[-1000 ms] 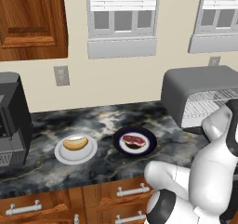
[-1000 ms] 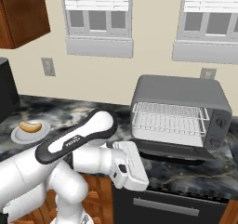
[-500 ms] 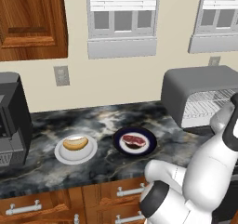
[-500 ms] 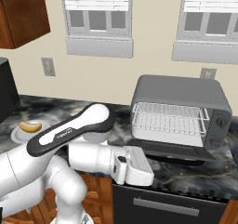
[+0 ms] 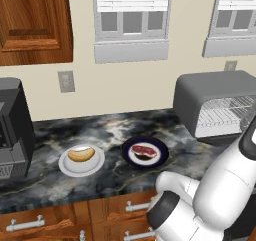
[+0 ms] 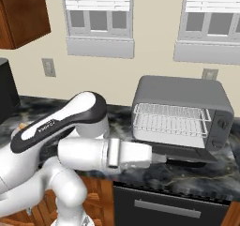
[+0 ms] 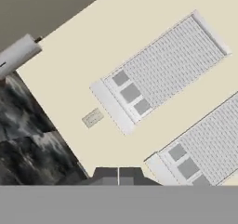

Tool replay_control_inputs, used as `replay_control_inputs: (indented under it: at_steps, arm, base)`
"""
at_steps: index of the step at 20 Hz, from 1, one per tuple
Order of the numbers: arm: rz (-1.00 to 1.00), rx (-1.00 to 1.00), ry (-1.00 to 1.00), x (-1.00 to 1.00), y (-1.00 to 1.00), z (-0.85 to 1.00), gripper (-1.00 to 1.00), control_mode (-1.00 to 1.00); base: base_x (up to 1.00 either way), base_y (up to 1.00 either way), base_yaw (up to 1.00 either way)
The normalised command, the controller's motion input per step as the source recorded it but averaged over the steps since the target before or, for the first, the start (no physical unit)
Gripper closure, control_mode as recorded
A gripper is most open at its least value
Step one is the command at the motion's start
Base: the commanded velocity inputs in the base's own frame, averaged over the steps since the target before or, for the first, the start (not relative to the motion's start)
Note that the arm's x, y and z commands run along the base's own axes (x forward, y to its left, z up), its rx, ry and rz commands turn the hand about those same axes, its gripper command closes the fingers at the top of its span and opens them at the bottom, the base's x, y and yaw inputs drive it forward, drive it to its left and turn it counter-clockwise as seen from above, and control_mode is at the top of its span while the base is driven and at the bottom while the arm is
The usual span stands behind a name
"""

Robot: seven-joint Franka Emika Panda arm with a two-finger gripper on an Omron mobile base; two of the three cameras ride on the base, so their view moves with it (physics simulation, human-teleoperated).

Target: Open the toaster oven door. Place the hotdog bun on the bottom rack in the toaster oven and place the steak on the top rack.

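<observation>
The grey toaster oven (image 6: 183, 94) stands at the counter's right end, also seen as the toaster oven (image 5: 210, 92). Its door (image 6: 187, 151) lies folded down flat, showing the top rack (image 6: 171, 112) and the bottom rack (image 6: 168, 129) bare. My gripper (image 6: 160, 158) is shut with nothing in it, level with the door's left front corner; its fingertips (image 7: 118, 175) meet. The hotdog bun (image 5: 81, 154) rests on a white plate (image 5: 65, 167). Beside it the steak (image 5: 144, 151) lies on a dark plate (image 5: 161, 150).
A black boxy appliance (image 5: 12, 127) stands at the counter's far left. A wooden wall cabinet (image 5: 32, 22) hangs above it. Windows and a wall socket (image 5: 65, 81) line the back wall. Drawers (image 5: 35, 225) run under the counter's front edge.
My forearm has shifted left and slightly up and my hand has turned to point right, bringing the shut gripper to the lowered door's left front corner. The door, bun and steak have not moved.
</observation>
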Motion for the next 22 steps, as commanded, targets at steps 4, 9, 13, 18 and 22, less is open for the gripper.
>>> replay_control_inputs:
  at_steps: [4, 9, 13, 18, 22]
  arm:
    - [-0.15, -0.53, 0.76, -0.21, 0.07, 0.20, 1.00, -1.00]
    - [-0.02, -0.75, 0.88, 0.00, 0.57, 0.00, 1.00, -1.00]
    - [0.00, -0.62, 0.87, 0.18, 0.38, 0.11, 1.00, -1.00]
    - [0.01, -0.45, 0.83, 0.30, 0.15, 0.42, 1.00, -1.00]
    - [0.00, -0.32, 0.88, 0.30, 0.04, 0.46, 1.00, -1.00]
  base:
    - [0.00, 0.00, 0.00]
    - [0.00, 0.00, 0.00]
    - [0.00, 0.00, 0.00]
    - [0.00, 0.00, 0.00]
    - [0.00, 0.00, 0.00]
